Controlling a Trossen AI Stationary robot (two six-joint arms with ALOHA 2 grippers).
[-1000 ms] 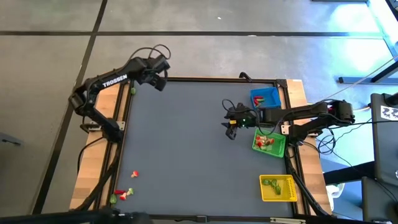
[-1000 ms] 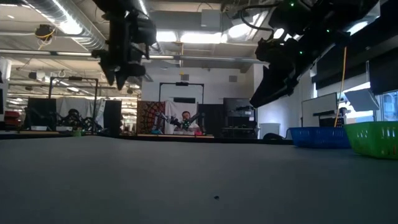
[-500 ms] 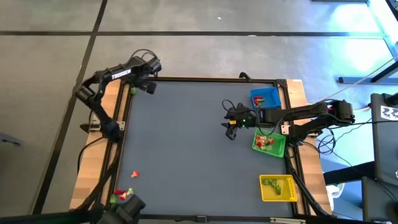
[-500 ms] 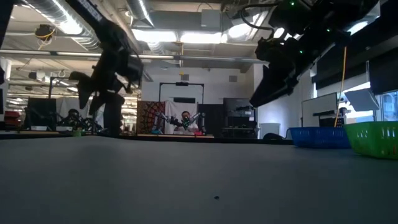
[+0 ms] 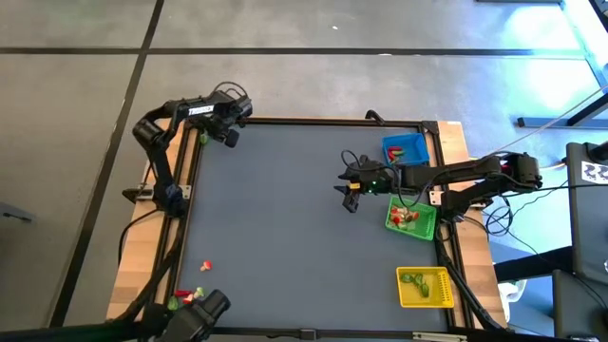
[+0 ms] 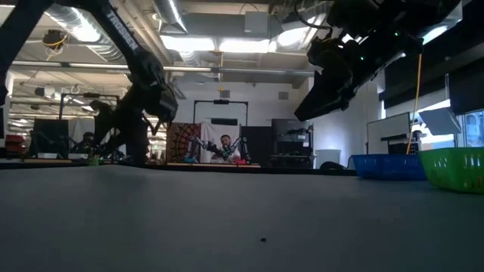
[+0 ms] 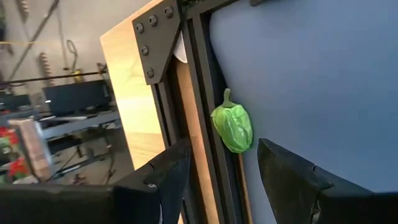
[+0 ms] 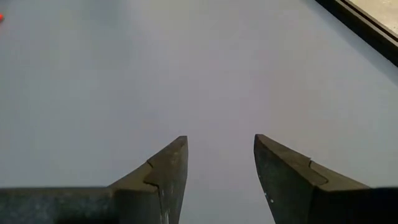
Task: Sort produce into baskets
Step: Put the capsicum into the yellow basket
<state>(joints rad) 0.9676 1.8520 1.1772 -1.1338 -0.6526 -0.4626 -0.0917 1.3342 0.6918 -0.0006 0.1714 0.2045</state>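
The left claw (image 7: 217, 177), jaws apart and empty, faced a small green plastic toy pepper (image 7: 232, 127) at the dark table's (image 5: 285, 218) edge; closing around it seemed next. The right claw (image 8: 217, 168) hovered open.

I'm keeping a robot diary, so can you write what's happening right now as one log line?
left gripper: open, at green pepper by table edge | right gripper: open, empty, over mat | green basket: holds produce

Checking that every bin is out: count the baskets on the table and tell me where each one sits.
3, all along the table's right edge in the high view: the blue basket at the far end, the green basket midway, the yellow basket at the near end. None looks hidden.
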